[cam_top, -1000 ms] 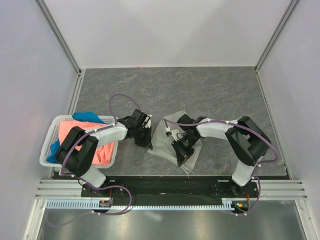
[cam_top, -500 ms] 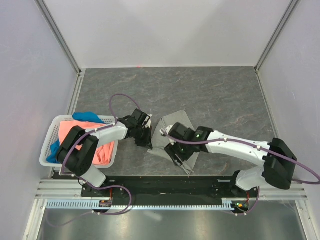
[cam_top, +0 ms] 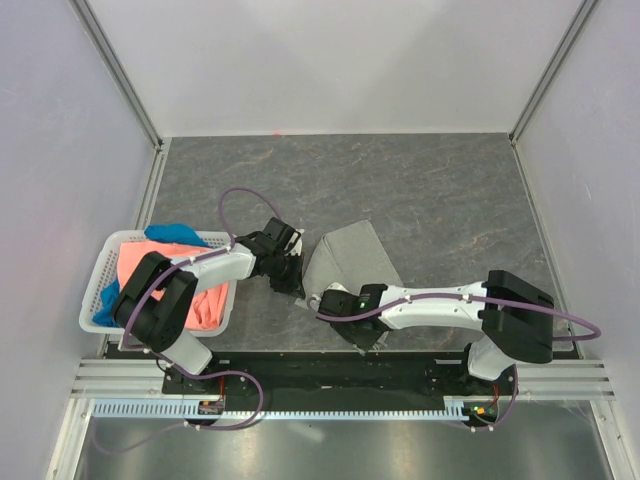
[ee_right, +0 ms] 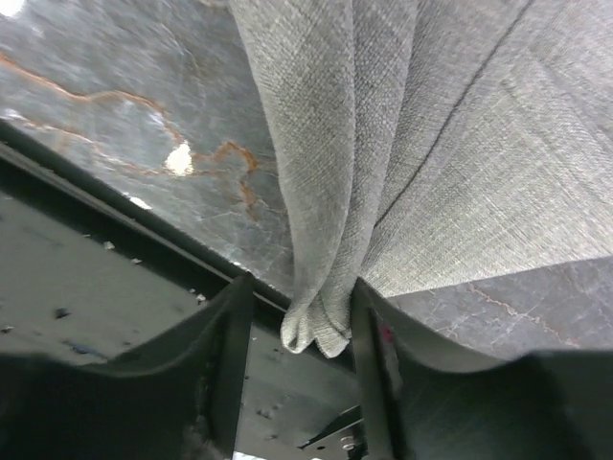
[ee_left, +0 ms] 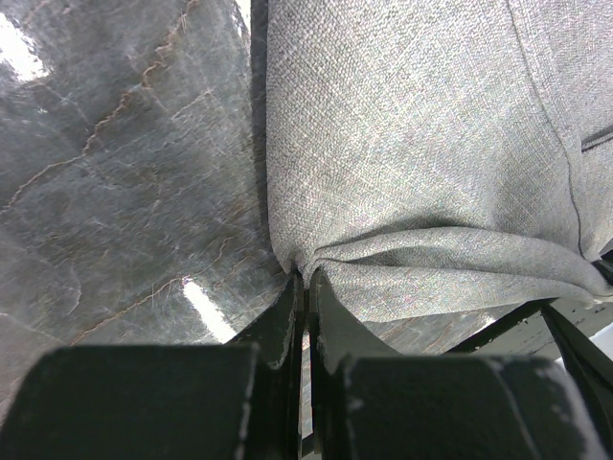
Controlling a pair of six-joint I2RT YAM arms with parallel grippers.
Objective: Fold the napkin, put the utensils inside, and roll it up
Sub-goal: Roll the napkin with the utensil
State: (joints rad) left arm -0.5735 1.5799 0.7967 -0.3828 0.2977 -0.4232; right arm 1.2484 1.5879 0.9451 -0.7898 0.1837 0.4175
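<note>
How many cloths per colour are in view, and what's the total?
grey napkin: 1
coral-orange cloth: 1
blue cloth: 1 (two blue patches show, counted as one piece; can't confirm)
Total: 3

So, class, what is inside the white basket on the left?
A coral-orange cloth fills the basket, with a blue cloth at its far and left edges. The left arm covers part; anything beneath the cloths is hidden.
</note>
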